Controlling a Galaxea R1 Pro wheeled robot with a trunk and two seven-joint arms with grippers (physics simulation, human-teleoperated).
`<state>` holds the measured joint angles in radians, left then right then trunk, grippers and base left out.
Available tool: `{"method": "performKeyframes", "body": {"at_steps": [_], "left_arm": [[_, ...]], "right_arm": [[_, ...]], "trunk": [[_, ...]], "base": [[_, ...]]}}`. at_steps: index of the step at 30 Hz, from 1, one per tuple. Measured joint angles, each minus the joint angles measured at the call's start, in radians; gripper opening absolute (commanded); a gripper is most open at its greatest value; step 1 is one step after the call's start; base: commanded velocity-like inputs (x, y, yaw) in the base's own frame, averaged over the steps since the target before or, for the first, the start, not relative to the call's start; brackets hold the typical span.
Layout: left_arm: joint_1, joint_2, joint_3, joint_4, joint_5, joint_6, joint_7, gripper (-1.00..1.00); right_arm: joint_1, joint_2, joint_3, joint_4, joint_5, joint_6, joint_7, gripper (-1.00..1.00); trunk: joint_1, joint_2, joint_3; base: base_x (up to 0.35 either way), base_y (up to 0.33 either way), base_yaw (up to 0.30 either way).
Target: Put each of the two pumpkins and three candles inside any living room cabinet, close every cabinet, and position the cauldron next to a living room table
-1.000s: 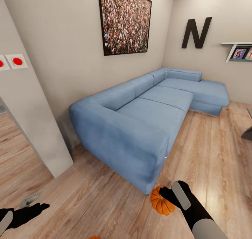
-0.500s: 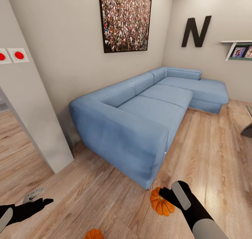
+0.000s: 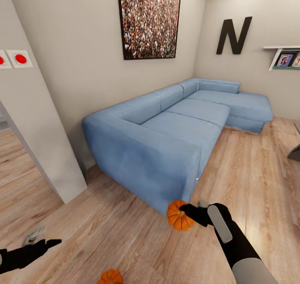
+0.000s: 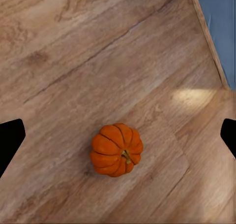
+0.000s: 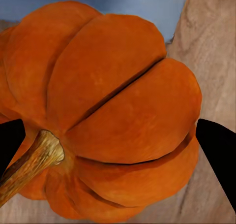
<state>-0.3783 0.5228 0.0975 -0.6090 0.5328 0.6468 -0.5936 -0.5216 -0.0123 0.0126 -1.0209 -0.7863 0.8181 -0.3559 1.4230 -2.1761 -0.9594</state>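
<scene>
One small orange pumpkin (image 3: 178, 215) hangs above the wood floor by the sofa's near corner, with my right gripper (image 3: 191, 212) shut on it. Up close in the right wrist view, this pumpkin (image 5: 105, 115) shows its ribs and tan stem between two black fingertips (image 5: 219, 152). A second pumpkin (image 3: 111, 277) lies on the floor at the lower edge of the head view. In the left wrist view that pumpkin (image 4: 116, 149) sits on the planks below my left gripper (image 3: 51, 244), which is open and apart from it. The candles, cabinet and cauldron are out of view.
A long blue corner sofa (image 3: 166, 134) fills the middle along the wall. A grey wall corner (image 3: 46, 150) with red buttons stands at the left. A dark grey piece of furniture (image 3: 295, 153) cuts in at the right edge. Open wood floor (image 3: 250, 180) runs right of the sofa.
My right gripper has risen and moved towards the sofa corner, carrying its pumpkin off the floor. The second pumpkin shows more at the head view's lower edge. The left arm has barely shifted.
</scene>
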Motion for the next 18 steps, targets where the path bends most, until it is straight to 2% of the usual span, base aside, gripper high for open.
{"method": "performKeyframes", "body": {"at_steps": [4, 10, 14, 18], "left_arm": [[0.000, -0.046, 0.000, 0.007, 0.001, -0.010, -0.003, 1.00], [-0.003, -0.136, -0.001, -0.010, 0.000, -0.008, -0.005, 1.00], [-0.009, -0.165, -0.001, -0.053, 0.001, 0.003, -0.016, 1.00], [-0.018, -0.174, -0.002, -0.077, 0.001, 0.032, -0.056, 1.00]], "right_arm": [[0.001, 0.004, 0.000, -0.037, 0.005, 0.031, 0.002, -1.00], [0.002, 0.009, -0.001, -0.069, 0.005, 0.085, 0.032, -1.00], [0.002, 0.010, -0.001, -0.075, 0.006, 0.095, 0.062, -1.00], [0.002, 0.013, -0.004, -0.076, 0.005, 0.135, 0.068, -1.00]], "trunk": [[0.015, -0.028, -0.013], [0.038, -0.070, -0.031], [0.054, -0.098, -0.044], [0.069, -0.126, -0.057]], "base": [[0.000, 0.000, 0.000], [0.000, 0.000, 0.000], [0.000, 0.000, 0.000], [0.000, 0.000, 0.000]]}}
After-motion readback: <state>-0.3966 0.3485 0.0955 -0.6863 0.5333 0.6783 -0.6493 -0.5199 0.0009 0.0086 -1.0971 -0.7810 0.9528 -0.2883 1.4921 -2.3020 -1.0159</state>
